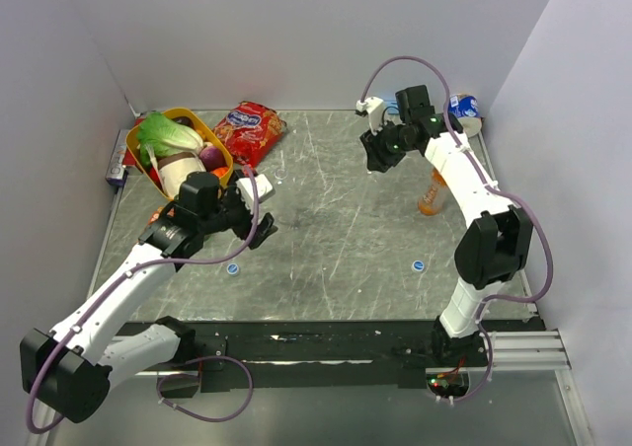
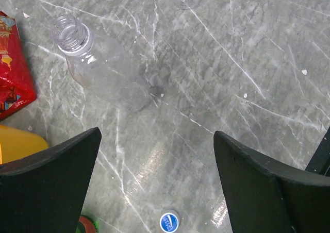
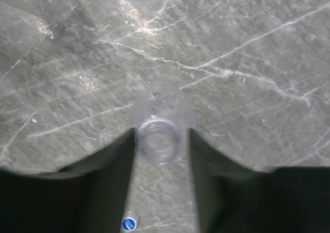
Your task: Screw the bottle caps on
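I've got the right gripper (image 3: 161, 135) down over a clear bottle (image 3: 160, 109), fingers pressed against both sides just below its neck, so it's clamped on. The bottle stands upright on the table (image 1: 336, 219), its mouth is uncapped, and I see nothing inside it. The left gripper (image 2: 157, 135) hangs with its jaws spread wide and nothing between them. Ahead of it stands another clear bottle (image 2: 103, 68), also uncapped and empty, just beside the red snack bag (image 2: 13, 63). The orange drink bottle (image 1: 432, 194) holds orange liquid and sits by the right arm; I can't tell whether it's capped. Two blue caps (image 1: 232, 267) (image 1: 418, 265) lie loose on the near part of the table, well apart. At far left, the yellow basket (image 1: 202, 122) holds a leafy cabbage (image 1: 163, 130) and other produce.
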`<state>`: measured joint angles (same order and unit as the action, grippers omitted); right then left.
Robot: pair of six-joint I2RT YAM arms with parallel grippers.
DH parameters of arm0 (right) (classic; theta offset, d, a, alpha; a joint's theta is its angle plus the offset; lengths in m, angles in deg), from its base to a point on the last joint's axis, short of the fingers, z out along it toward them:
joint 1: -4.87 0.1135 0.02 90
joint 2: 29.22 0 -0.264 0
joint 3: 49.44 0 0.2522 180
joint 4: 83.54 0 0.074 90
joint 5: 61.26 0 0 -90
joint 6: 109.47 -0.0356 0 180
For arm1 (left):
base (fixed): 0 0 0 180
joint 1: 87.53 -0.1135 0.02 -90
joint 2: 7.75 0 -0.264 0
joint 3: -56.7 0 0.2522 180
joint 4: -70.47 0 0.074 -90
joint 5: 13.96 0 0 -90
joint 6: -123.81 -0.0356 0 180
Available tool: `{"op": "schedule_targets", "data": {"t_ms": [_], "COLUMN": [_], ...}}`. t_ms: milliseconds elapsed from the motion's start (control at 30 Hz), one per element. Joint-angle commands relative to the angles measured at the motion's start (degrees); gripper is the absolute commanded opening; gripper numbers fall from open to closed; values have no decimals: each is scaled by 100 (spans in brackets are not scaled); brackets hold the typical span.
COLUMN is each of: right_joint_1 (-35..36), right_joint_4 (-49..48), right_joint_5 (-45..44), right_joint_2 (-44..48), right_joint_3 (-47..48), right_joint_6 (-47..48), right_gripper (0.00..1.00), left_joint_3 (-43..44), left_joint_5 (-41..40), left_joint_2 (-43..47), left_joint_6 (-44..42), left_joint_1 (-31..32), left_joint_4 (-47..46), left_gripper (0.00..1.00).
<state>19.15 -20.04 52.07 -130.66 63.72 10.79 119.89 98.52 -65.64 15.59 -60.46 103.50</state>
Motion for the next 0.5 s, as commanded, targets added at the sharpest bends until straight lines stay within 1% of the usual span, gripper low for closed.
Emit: {"op": "schedule_targets", "data": {"t_ms": [0, 33, 100, 133, 233, 267, 333, 367, 400, 467], "right_joint_1": [39, 74, 136, 162, 320, 364, 461, 566, 619, 751], "right_joint_4": [-17, 88, 255, 352, 1036, 1473, 1854, 2247, 2373, 2462], "right_joint_5": [92, 145, 407, 557, 1172, 1374, 1726, 1832, 1946, 2140], "right_joint_2": [134, 247, 458, 764, 1231, 1302, 1460, 1487, 1522, 1654], "right_joint_3": [168, 177, 177, 159, 308, 396, 642, 738, 913, 1003], "right_joint_6": [-20, 6, 93, 225, 532, 620, 832, 919, 1103, 1122], "right_gripper": [39, 30, 22, 16, 11, 10, 8, 8, 8, 8], "left_joint_3": [120, 85, 41, 6, -91, -109, -196, -223, -249, -293], "left_joint_5": [230, 283, 441, 685, 924, 873, 584, 495, 451, 345], "left_joint_2": [120, 120, 137, 137, 164, 155, 85, 6, -38, -195], "left_joint_6": [81, 73, 81, 151, 248, 222, 126, 108, 117, 160], "left_joint_1": [-44, -35, -26, -26, 184, 446, 746, 956, 1036, 1186], "left_joint_4": [-151, -204, -309, -449, -669, -800, -942, -1142, -1249, -1486], "left_gripper": [96, 96, 96, 96, 96, 96, 96, 96, 96, 96]}}
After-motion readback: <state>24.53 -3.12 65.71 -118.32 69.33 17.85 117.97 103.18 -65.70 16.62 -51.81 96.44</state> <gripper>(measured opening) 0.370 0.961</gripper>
